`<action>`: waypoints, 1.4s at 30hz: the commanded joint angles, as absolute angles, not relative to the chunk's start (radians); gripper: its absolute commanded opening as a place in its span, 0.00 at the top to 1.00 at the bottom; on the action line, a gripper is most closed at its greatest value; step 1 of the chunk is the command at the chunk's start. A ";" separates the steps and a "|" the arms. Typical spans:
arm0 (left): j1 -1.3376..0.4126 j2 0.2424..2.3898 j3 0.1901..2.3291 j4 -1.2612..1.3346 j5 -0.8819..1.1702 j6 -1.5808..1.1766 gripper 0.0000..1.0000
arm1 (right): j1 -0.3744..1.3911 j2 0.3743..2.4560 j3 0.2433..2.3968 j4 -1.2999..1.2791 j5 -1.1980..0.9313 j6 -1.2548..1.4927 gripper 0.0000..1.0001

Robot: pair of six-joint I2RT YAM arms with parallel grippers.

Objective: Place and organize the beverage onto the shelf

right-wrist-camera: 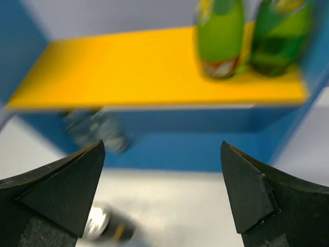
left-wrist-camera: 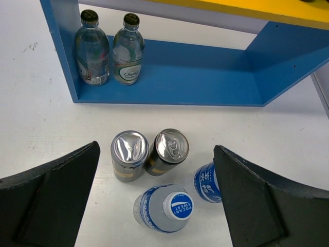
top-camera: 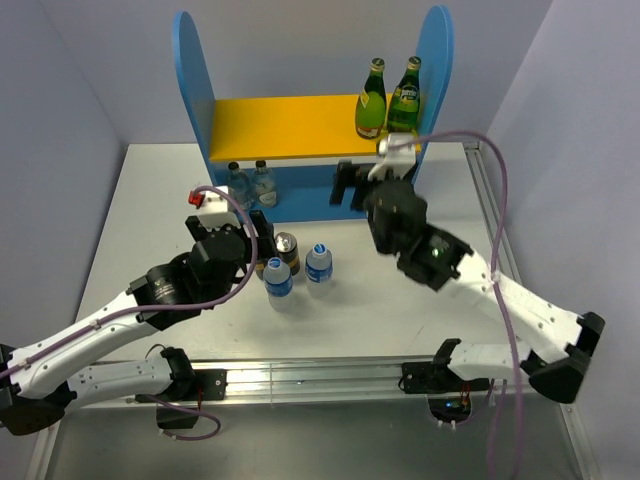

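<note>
The shelf [top-camera: 195, 90] stands at the back. Two green glass bottles [top-camera: 372, 100] [top-camera: 404, 97] stand at the right end of its yellow upper board [top-camera: 280, 128]. Two clear bottles [top-camera: 250, 185] stand at the left of the lower tier. On the table in front are two dark cans with gold bands [left-wrist-camera: 129, 154] [left-wrist-camera: 168, 151] and two blue-labelled water bottles [left-wrist-camera: 165, 208] [left-wrist-camera: 205, 182]. My left gripper [left-wrist-camera: 157, 146] is open and empty above this group. My right gripper [right-wrist-camera: 162, 146] is open and empty in front of the lower tier, below the green bottles [right-wrist-camera: 221, 38].
The clear bottles also show in the left wrist view [left-wrist-camera: 92, 49] [left-wrist-camera: 128, 50], against the shelf's left panel. A purple cable [top-camera: 500, 200] loops from the right arm. The table's metal rail [top-camera: 320, 375] runs along the near edge.
</note>
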State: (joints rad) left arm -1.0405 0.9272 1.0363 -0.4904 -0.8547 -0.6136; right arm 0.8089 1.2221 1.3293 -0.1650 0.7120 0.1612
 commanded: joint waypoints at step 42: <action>-1.049 0.928 1.026 -0.463 -0.871 -0.614 0.01 | 1.163 1.428 0.847 -0.164 0.910 0.747 1.00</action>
State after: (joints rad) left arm -1.0405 0.9340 1.0313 -0.4824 -0.8555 -0.6136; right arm 1.1660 1.4006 0.8253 -0.0792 0.8654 0.7139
